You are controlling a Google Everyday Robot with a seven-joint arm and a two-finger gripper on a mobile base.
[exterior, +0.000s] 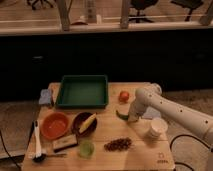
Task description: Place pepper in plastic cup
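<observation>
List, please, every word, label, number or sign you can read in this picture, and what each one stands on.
None can be read.
Small dark mark on the table, near right corner: too blurred to read.
The tool, down by the pepper: no visible lettering.

Pepper (121, 114): small, slim, dark green and slightly curved. It is lying on the table (142, 150) toward the right side, with the gripper (130, 118) reaching down at its right end. Plastic cup (86, 148): short, round, translucent light green. It is standing upright near the table's front edge, well apart from the pepper, to its lower left.
</observation>
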